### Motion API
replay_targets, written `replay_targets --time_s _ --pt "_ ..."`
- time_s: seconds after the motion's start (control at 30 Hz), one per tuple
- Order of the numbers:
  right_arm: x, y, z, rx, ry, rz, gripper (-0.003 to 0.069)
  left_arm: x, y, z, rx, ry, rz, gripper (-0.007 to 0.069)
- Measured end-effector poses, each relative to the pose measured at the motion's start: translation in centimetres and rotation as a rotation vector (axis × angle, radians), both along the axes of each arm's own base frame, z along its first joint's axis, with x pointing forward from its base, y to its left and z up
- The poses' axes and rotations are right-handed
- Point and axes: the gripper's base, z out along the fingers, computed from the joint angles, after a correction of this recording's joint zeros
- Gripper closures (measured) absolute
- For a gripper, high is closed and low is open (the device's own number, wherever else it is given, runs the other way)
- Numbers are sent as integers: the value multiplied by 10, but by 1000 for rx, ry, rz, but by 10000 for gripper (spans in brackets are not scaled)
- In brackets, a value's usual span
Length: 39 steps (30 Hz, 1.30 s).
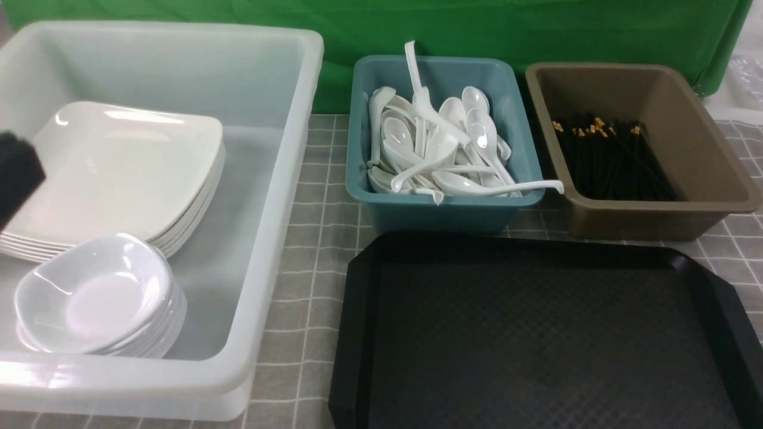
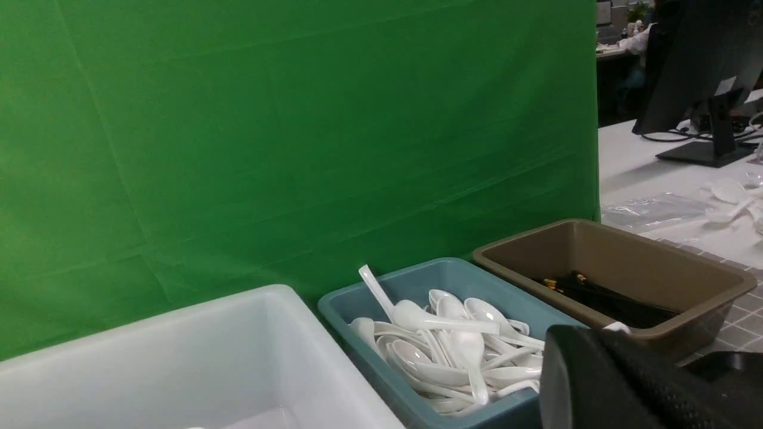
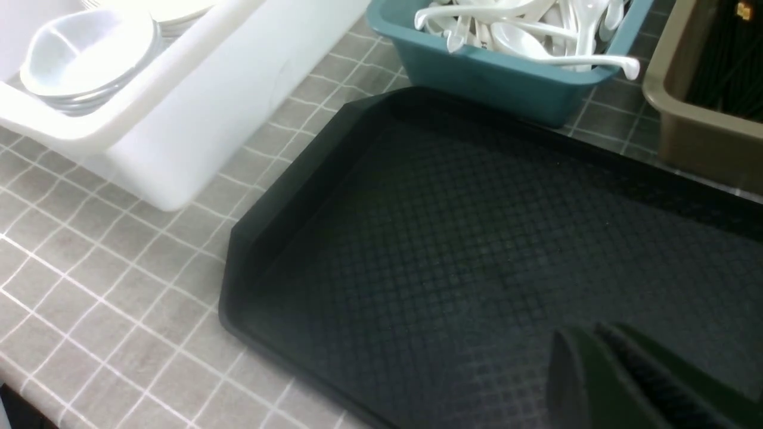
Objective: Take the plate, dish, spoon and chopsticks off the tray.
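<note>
On the grey checked cloth lies the big black plastic tray (image 1: 536, 345), bare inside.
Beside it, the big white plastic tub (image 1: 274, 208) has shiny white square plates (image 1: 119, 167) stacked next to small white bowls (image 1: 95, 298). White spoons (image 1: 441, 131) fill the blue tub (image 1: 429, 215), and black sticks with gold ends (image 1: 620, 161) lie in the brown tub (image 1: 644, 220). Left gripper (image 2: 590, 339) and right gripper (image 3: 596, 339) are both pressed together, pinching nothing.

Front view: from above the worktop (image 1: 292, 310), facing forward, downward. Left wrist: lower, facing green cloth (image 2: 298, 149). Right wrist: steep, close over tray (image 3: 447, 256). Shared, front and right wrist: tray.
</note>
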Motion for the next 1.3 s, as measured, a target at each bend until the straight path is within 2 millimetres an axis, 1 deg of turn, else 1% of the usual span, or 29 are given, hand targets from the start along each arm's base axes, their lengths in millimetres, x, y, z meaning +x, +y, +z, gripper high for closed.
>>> replay_targets --time_s 0.1,0.23,0.43,0.57,0.7,0.8,0.87,0.9,0.93,0.97,1.0,1.03,1.07,1.1,1.13,1.17,1.23,1.27,1.3 --pt "0 0 0 13 10 -9 631 -6 5 -15 -17 -28 32 620" --pt "-1 0 0 36 33 -21 624 -4 6 -27 3 -24 57 620" --pt "-1 0 -1 39 35 -22 612 0 7 -46 170 -16 83 620" --pt "-1 1 -1 40 35 -21 603 2 7 -53 256 -8 85 620" --pt "0 0 0 40 34 -33 598 2 7 -55 277 -6 85 620" --pt "4 -5 -1 31 7 -126 614 2 7 -55 282 -5 84 620" --pt "9 -8 -9 7 -54 -198 638 2 7 -55 286 -6 85 620" --pt "10 -9 -15 -8 -69 -206 641 2 7 -55 286 -6 85 620" --pt "11 -9 -16 -12 -86 -210 641 2 7 -55 286 -6 85 620" --pt "13 -10 -34 -32 -154 -226 642 2 7 -55 288 -6 85 620" --pt "15 -11 -54 -47 -188 -257 642 2 7 -55 288 -6 85 620" --pt "14 -12 -56 -43 -200 -265 642 2 7 -55 288 -6 85 620" --pt "15 -13 -68 -42 -218 -292 642 2 7 -55 288 -6 85 620" --pt "13 -16 -86 -30 -248 -343 642 2 7 -55 288 -6 85 620" --pt "12 -18 -98 -22 -261 -378 642 2 7 -55 288 -6 85 620" --pt "10 -21 -120 -14 -239 -434 642 2 7 -55 289 -5 85 620" --pt "7 -24 -145 -11 -215 -487 642 2 7 -56 289 -4 85 620" --pt "6 -24 -147 -10 -219 -490 642 2 7 -56 289 -4 85 620" --pt "4 -26 -164 -26 -207 -510 642 2 7 -56 290 -4 85 620"
